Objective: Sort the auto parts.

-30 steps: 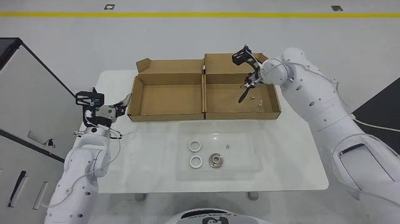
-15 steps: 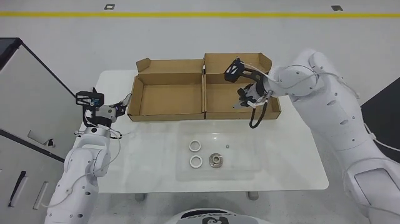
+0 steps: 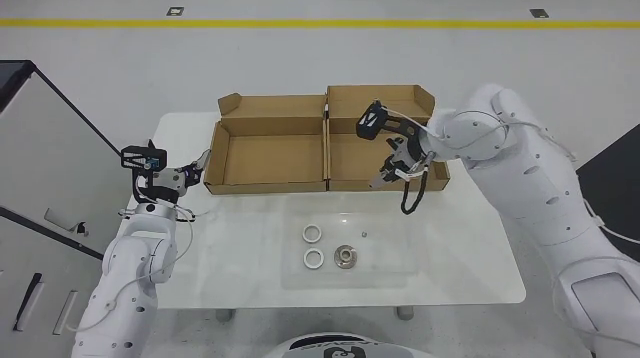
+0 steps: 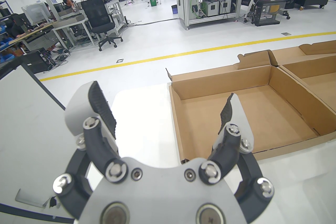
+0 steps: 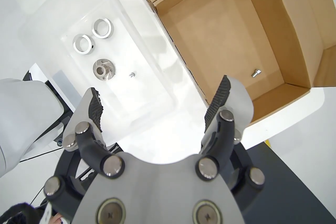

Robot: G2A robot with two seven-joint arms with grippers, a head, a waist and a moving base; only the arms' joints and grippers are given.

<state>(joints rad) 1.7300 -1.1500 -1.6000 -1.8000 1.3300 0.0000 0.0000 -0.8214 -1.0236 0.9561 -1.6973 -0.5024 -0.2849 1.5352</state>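
The right pincer hangs spread and empty above the right box's near wall (a bolt lies inside). Rings, hub and screw sit in the clear tray on the bench. The left pincer is spread too.

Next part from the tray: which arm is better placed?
Right, likely. The right gripper, open, hangs by the box wall nearest the tray; the left gripper sits at the table's edge, beyond the other box.
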